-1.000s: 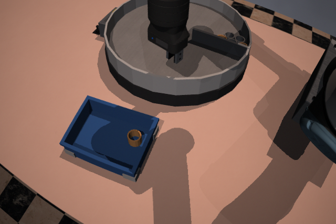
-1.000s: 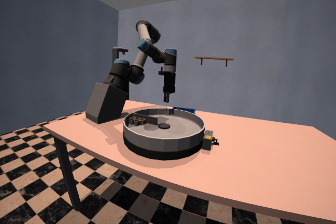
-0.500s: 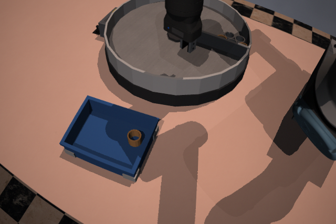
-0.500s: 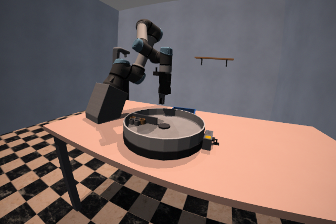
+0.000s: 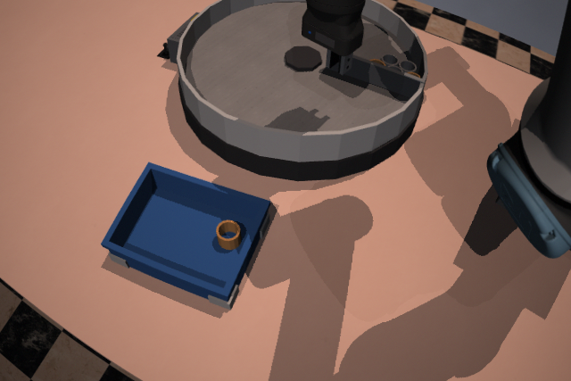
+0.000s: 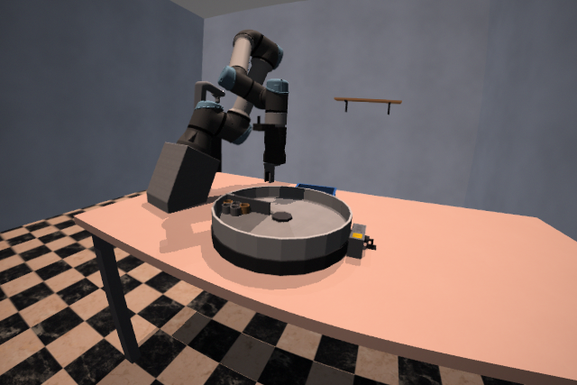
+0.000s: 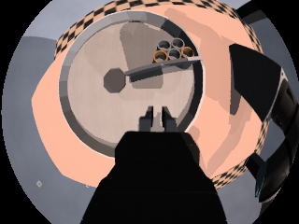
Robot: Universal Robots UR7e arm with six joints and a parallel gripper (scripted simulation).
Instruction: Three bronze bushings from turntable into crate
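Observation:
My gripper [image 5: 338, 68] [image 6: 269, 179] [image 7: 157, 112] hangs above the turntable [image 5: 300, 148] [image 6: 281, 245] [image 7: 93, 105], fingers parted with nothing between them. A bronze bushing [image 5: 228, 243] stands upright in the blue crate [image 5: 202, 190] [image 6: 316, 188], towards its right side. On the turntable, two bronze bushings, one nearer the hub [image 7: 155, 58] and one nearer the rim [image 7: 192, 52], stand in a tight cluster with several grey bushings, including one at the back [image 7: 163, 41]. The cluster is beside the divider. In the top view the divider partly hides it.
The dark divider [image 5: 387, 81] [image 6: 256, 205] [image 7: 147, 71] runs from near the hub [image 5: 302, 58] [image 6: 281, 216] [image 7: 114, 80] to the raised turntable wall. A grey box [image 6: 356, 241] is attached outside the wall. The arm's base stands beside the turntable.

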